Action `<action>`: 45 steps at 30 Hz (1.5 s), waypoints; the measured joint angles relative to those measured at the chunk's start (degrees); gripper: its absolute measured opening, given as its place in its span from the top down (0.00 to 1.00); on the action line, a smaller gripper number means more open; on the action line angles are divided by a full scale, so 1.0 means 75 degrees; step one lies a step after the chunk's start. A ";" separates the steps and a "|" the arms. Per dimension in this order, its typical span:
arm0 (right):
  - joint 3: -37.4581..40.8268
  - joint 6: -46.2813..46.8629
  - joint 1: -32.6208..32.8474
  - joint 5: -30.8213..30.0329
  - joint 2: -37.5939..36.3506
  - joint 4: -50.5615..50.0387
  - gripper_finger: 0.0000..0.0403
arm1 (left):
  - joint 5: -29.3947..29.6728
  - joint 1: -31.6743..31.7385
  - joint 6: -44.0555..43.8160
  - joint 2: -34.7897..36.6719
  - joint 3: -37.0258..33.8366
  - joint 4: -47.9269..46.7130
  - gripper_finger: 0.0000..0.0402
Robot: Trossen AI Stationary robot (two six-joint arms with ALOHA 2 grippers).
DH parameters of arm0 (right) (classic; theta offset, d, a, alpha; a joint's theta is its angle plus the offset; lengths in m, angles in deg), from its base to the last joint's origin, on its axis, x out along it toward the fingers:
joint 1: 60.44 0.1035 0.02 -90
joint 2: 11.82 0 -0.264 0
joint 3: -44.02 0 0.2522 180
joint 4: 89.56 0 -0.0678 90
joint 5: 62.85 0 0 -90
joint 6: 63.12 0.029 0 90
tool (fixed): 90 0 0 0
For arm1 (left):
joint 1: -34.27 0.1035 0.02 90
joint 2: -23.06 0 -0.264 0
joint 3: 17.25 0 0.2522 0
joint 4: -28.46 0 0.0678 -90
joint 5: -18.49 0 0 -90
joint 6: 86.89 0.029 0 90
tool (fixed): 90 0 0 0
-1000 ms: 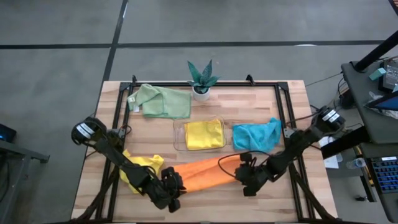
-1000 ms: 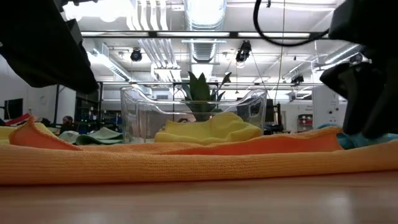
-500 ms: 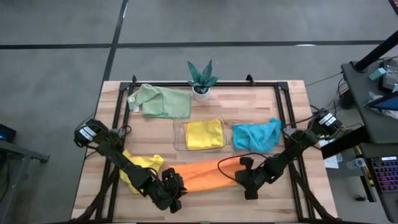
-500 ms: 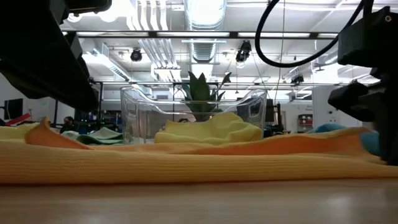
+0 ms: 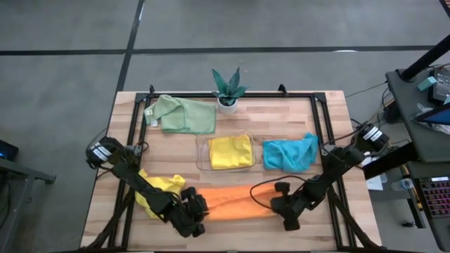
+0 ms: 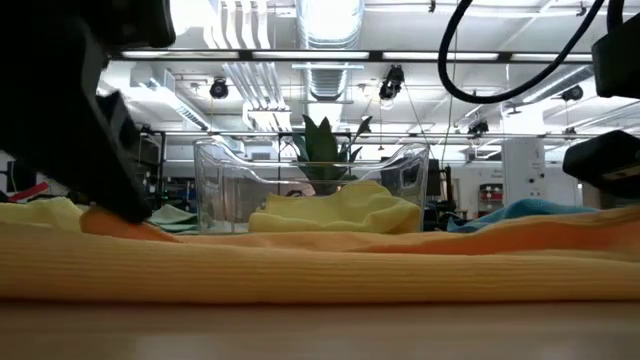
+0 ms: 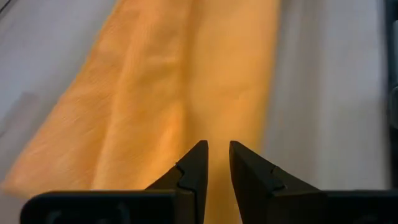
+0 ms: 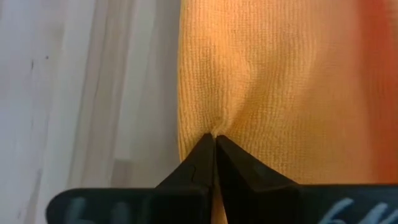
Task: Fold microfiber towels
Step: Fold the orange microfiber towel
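Observation:
The orange towel [image 5: 235, 202] lies stretched out in a long band near the table's front edge; the low view shows it as a low ridge [image 6: 320, 265]. My left gripper [image 5: 195, 209] is shut on its left end, my right gripper [image 5: 275, 205] on its right end. A yellow towel [image 5: 160, 188] lies crumpled under my left arm. Another yellow towel [image 5: 230, 151] sits in the clear tray [image 5: 202, 158]. A teal towel [image 5: 290, 153] and a pale green towel [image 5: 183, 114] rest on the table farther back. My left gripper has the orange towel's left end [image 7: 216, 134] between its two fingertips, which stand a narrow gap apart with cloth in it. The fingers slant down from the table's left and point along the band. That end sits low, close to the table. My right gripper pinches the towel's right end [image 8: 214, 132] at the very tips of its shut fingers, close to one long edge [image 8: 181, 112]. The cloth puckers at the pinch. The fingers slant down from the table's right, along the band, which lies on the table.
A small potted plant [image 5: 228, 90] stands at the far edge. A black frame rail [image 5: 320, 126] runs along the table's sides. Bare wood [image 5: 239, 235] lies in front of the orange band.
My right gripper has moved toward the near right corner and tipped, taking the towel's right end along; that end, bent toward the far side before, now lies straight. My left gripper has sunk, and the towel's raised left end has come down to the table.

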 joint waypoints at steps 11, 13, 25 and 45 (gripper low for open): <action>0.0004 -0.0092 -0.0006 -0.0268 -0.0201 -0.0011 0.98 | 0.1661 0.0184 0.0039 -0.0121 -0.0006 -0.1088 0.87; 0.0004 -0.0089 -0.0006 -0.0285 -0.0201 -0.0010 0.98 | 0.1932 0.0206 -0.0100 0.0020 -0.0006 -0.1534 0.87; -0.0008 0.0025 -0.0009 -0.0328 -0.0211 -0.0307 0.98 | 0.1688 0.0278 -0.0807 0.0124 0.0111 -0.2366 0.87; -0.0020 0.0455 -0.0009 -0.0764 -0.0903 -0.0257 0.98 | -0.1621 -0.0012 -0.3593 0.0726 0.0656 -0.2354 0.71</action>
